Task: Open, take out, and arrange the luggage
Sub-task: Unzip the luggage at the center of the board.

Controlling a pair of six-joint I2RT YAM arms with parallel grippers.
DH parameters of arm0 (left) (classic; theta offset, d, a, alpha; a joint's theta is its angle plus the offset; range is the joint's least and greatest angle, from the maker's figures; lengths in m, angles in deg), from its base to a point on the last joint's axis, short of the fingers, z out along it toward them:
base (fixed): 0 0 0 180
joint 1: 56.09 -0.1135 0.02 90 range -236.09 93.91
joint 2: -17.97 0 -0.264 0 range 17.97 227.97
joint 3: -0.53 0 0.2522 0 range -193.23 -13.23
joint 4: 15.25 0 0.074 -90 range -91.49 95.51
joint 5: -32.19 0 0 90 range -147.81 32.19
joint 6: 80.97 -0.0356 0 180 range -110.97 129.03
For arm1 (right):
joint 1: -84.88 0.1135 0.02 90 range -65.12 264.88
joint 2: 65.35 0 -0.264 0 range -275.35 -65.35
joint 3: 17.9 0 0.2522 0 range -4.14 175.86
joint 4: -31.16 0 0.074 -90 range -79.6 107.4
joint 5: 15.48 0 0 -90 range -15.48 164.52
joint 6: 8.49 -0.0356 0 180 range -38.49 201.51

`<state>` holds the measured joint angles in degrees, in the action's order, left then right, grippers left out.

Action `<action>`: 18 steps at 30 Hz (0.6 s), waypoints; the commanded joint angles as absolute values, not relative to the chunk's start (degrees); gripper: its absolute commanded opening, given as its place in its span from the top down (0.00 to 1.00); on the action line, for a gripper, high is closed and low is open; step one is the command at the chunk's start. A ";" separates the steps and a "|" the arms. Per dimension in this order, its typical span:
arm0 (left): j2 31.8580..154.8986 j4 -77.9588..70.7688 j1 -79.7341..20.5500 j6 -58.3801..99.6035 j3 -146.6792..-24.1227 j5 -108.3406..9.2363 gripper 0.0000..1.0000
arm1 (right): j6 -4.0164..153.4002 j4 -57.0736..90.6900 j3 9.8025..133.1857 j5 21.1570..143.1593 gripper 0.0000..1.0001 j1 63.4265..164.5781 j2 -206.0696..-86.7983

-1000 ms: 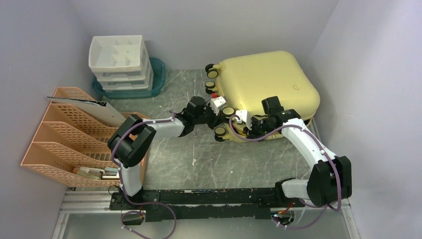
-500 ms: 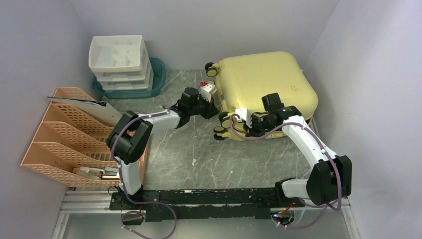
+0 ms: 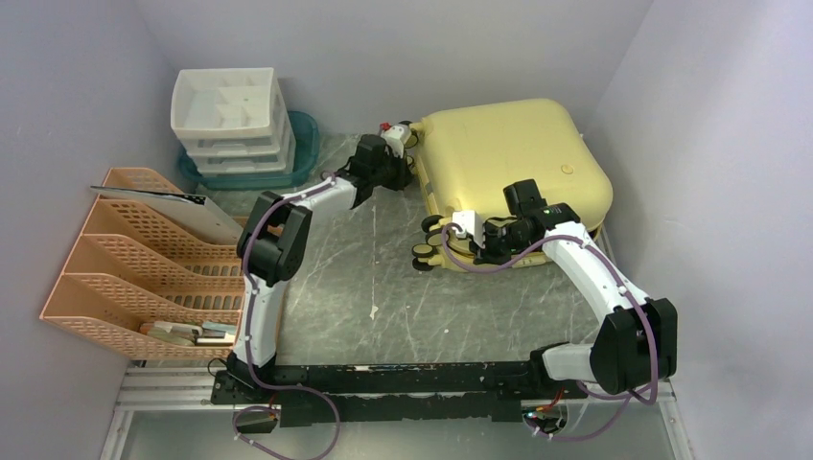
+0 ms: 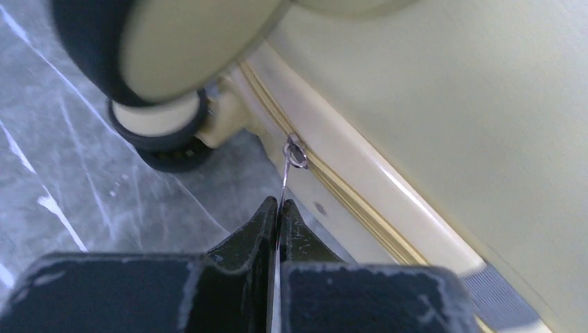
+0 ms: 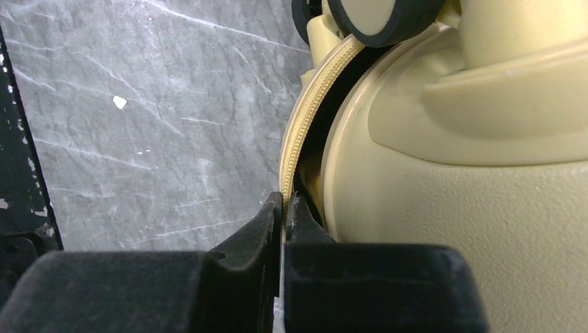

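The pale yellow luggage (image 3: 518, 158) lies flat at the back right, its wheels (image 3: 422, 251) facing left. My left gripper (image 3: 408, 156) is at the far left corner of the case. In the left wrist view that gripper (image 4: 278, 202) is shut on the thin metal zipper pull (image 4: 285, 182), which hangs from the slider (image 4: 297, 154) below a wheel (image 4: 163, 132). My right gripper (image 3: 444, 240) is at the near left corner. In its wrist view it (image 5: 284, 198) is shut on the yellow zipper tape (image 5: 305, 111), where the seam gapes dark.
A white drawer unit (image 3: 230, 115) stands on a teal tray (image 3: 305, 144) at the back left. An orange file rack (image 3: 134, 259) fills the left side. Walls close in on the left, back and right. Grey marble table (image 3: 364, 287) lies between the arms.
My left gripper has travelled along the luggage's wheel side to the far corner, still shut on the zipper pull. My right gripper has shut on the zipper tape at the near corner.
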<state>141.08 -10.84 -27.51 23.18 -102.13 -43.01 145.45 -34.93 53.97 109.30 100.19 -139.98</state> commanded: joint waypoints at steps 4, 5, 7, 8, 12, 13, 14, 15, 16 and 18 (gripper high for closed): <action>145.08 -6.01 -32.85 26.51 -108.12 -49.76 0.95 | 147.60 -48.70 55.88 114.92 1.00 100.54 -136.75; 143.93 -7.55 -33.27 26.72 -106.28 -48.90 0.95 | 147.90 -49.31 56.31 115.35 1.00 100.52 -136.57; 141.16 -10.12 -33.98 26.68 -103.25 -47.23 0.95 | 148.71 -50.51 57.37 115.77 1.00 100.56 -136.54; 139.78 -10.90 -34.24 26.52 -101.67 -46.84 0.95 | 148.71 -50.77 57.79 115.41 1.00 100.53 -136.61; 134.61 -15.01 -34.47 25.03 -94.98 -45.33 0.95 | 148.85 -51.65 58.03 114.21 1.00 100.44 -136.01; 133.43 -15.89 -34.47 25.03 -93.26 -44.99 0.95 | 149.05 -52.13 57.96 113.87 1.00 100.48 -135.80; 132.36 -16.77 -34.47 25.03 -91.69 -44.36 0.95 | 149.05 -52.58 57.87 113.21 1.00 100.48 -135.58; 131.38 -17.68 -34.47 25.07 -89.28 -43.86 0.95 | 149.01 -52.90 57.58 111.99 1.00 100.45 -135.28; 129.81 -18.99 -34.47 25.32 -87.35 -43.31 0.95 | 148.74 -53.12 57.15 110.72 1.00 100.37 -134.98; 127.94 -21.59 -34.47 25.50 -83.40 -42.34 0.95 | 148.84 -53.57 56.70 108.86 1.00 99.83 -134.00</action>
<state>133.43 -17.06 -30.66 25.26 -89.33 -38.81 149.34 -42.76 54.75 106.83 100.01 -138.54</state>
